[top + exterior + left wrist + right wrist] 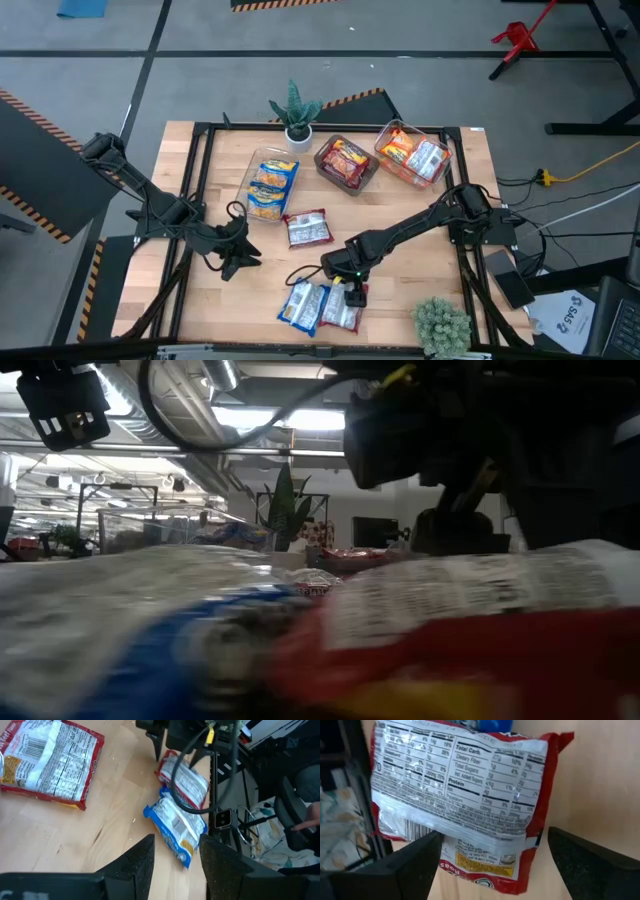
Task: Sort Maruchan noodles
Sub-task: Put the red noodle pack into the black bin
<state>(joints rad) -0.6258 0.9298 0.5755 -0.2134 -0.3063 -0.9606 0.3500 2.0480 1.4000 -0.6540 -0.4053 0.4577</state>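
Two Maruchan packets lie flat side by side near the table's near edge: a blue-yellow packet (303,303) (177,827) and a red packet (342,312) (186,780) (460,785), its white nutrition panel up. My right gripper (352,290) (495,837) is open just above the red packet, one finger on either side of its far end; I cannot tell whether they touch it. My left gripper (238,258) (176,842) is open and hovers over bare wood to the left. A second red packet (307,228) (47,760) lies flat mid-table.
Three clear bins stand along the far side: one with blue-yellow packets (272,183), one with red packets (347,162), one with orange packets (412,155). A potted plant (295,115) stands at the far edge, a fuzzy green plant (440,322) at the near right corner.
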